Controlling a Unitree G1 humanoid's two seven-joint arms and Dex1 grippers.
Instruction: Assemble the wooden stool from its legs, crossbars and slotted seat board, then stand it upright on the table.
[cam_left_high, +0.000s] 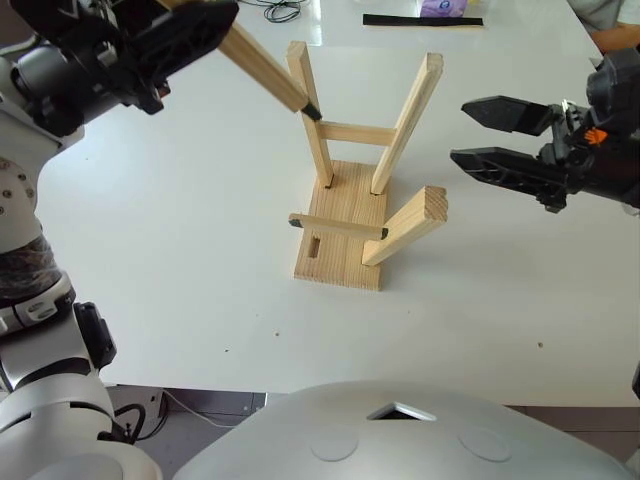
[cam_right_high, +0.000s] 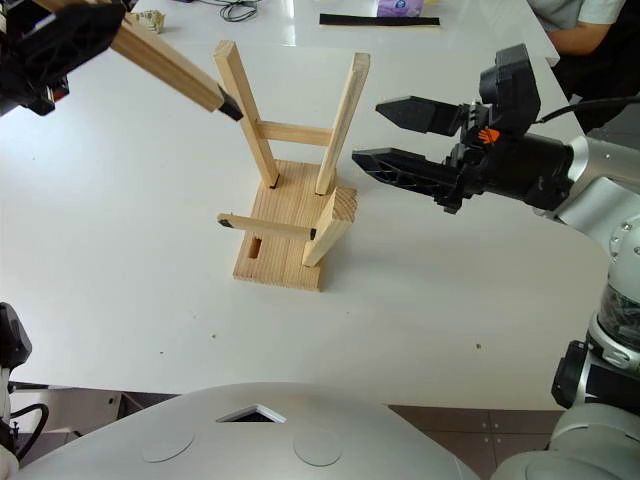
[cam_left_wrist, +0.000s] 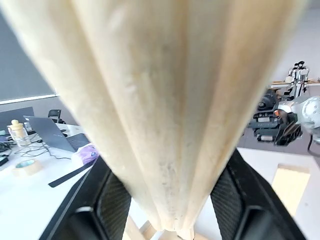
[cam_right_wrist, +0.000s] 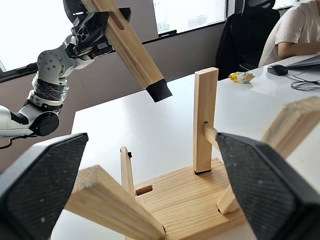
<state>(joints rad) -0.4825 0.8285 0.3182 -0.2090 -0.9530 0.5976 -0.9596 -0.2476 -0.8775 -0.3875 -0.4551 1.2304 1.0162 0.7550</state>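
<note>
The left gripper (cam_left_high: 205, 32) is clamped on the fourth leg (cam_left_high: 270, 75), holding it slanted with its dark tip down beside the upright legs (cam_left_high: 312, 120). It looks aimed at the empty slot (cam_left_high: 314, 246) in the seat board (cam_left_high: 345, 265), which lies flat on the table. The right gripper (cam_left_high: 460, 130) moves with jaws wide apart near the leaning leg (cam_left_high: 410, 225), touching nothing.

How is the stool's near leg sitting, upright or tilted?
Tilted: the near leg leans steeply toward the robot's right on the seat board, carrying a crossbar.
</note>
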